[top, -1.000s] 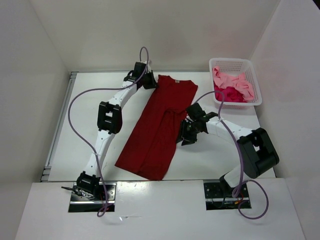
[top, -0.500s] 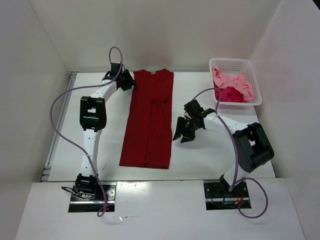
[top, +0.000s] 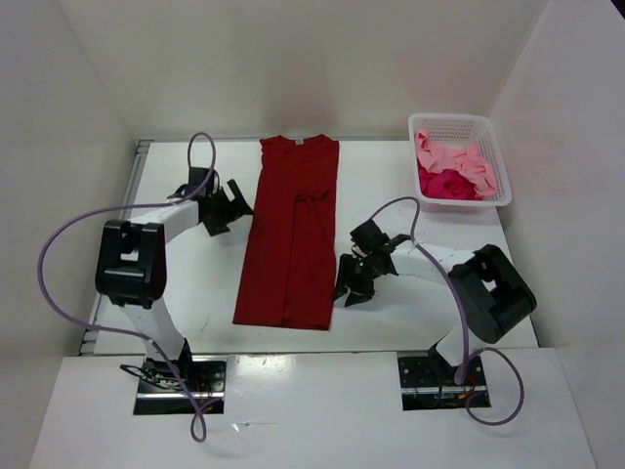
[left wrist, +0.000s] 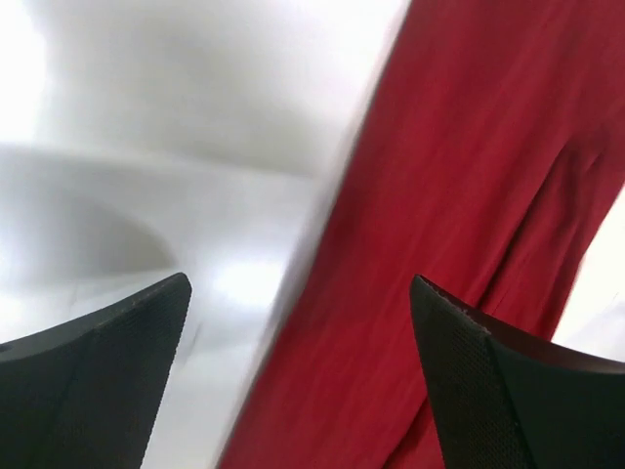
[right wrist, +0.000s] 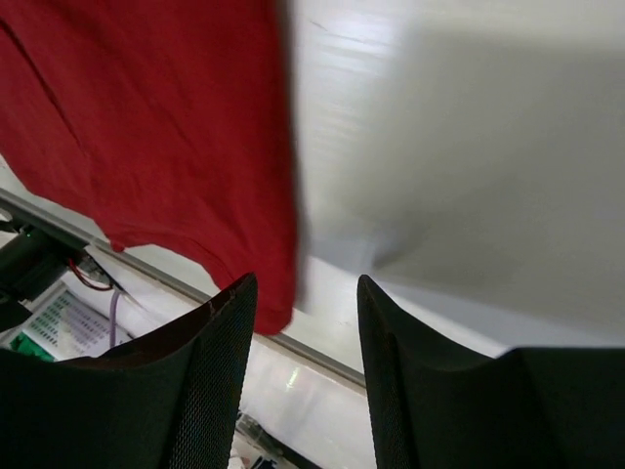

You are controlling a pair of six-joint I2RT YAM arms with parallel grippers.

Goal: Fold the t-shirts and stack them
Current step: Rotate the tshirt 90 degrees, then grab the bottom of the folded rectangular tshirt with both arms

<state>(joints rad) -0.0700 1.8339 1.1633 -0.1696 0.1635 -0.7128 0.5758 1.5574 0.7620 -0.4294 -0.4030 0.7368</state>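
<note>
A dark red t-shirt (top: 290, 234) lies flat in the middle of the table (top: 195, 283) as a long narrow strip, collar at the far end. My left gripper (top: 237, 200) hovers just left of its upper half, jaws wide apart and holding nothing. In the left wrist view the left gripper (left wrist: 298, 281) frames the dark red t-shirt's (left wrist: 439, 195) left edge. My right gripper (top: 347, 293) is open beside the shirt's lower right edge. In the right wrist view the right gripper (right wrist: 306, 280) has the dark red t-shirt's edge and table between its fingers, the rest of the shirt (right wrist: 166, 117) to the left. A pink t-shirt (top: 459, 156) and a magenta t-shirt (top: 447, 184) lie crumpled in the basket.
A white mesh basket (top: 493, 137) stands at the far right corner of the table. White walls close in the table on the left, back and right. Purple cables loop from both arms above the table.
The left gripper pulled the shirt straight, let go of its collar end, opened wide and drew back to the shirt's left side. The right gripper slid nearer along the shirt's right edge.
</note>
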